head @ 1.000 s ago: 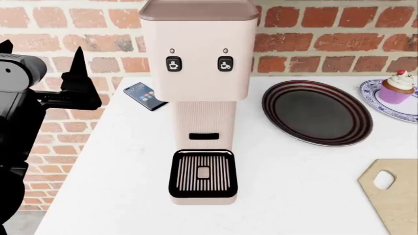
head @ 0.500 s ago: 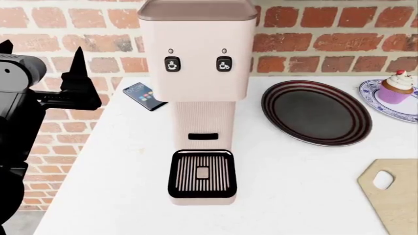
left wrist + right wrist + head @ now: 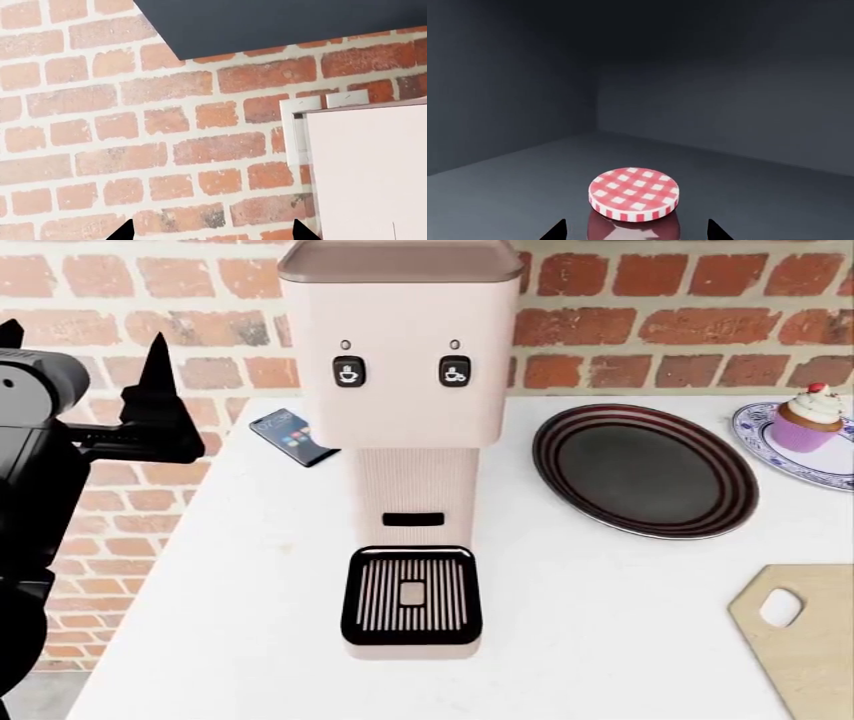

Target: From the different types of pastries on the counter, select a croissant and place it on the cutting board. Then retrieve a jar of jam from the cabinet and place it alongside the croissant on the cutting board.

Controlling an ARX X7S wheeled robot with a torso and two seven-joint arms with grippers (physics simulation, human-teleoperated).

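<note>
Inside the dark cabinet (image 3: 707, 115), my right jaws (image 3: 636, 231) are standing apart, one tip on each side of the jam jar (image 3: 634, 202) with its red-and-white checked lid; they are not closing on it yet. I am judging that I should go a little deeper, so the tips are passing below the lid and gripping the glass body, and then close slowly. My left jaws (image 3: 83, 350) are also apart and holding nothing, raised beside the coffee machine (image 3: 400, 440). On the white surface (image 3: 601, 590) the cutting board (image 3: 801, 640) is lying at the right edge, and I am seeing no croissant on its visible part.
</note>
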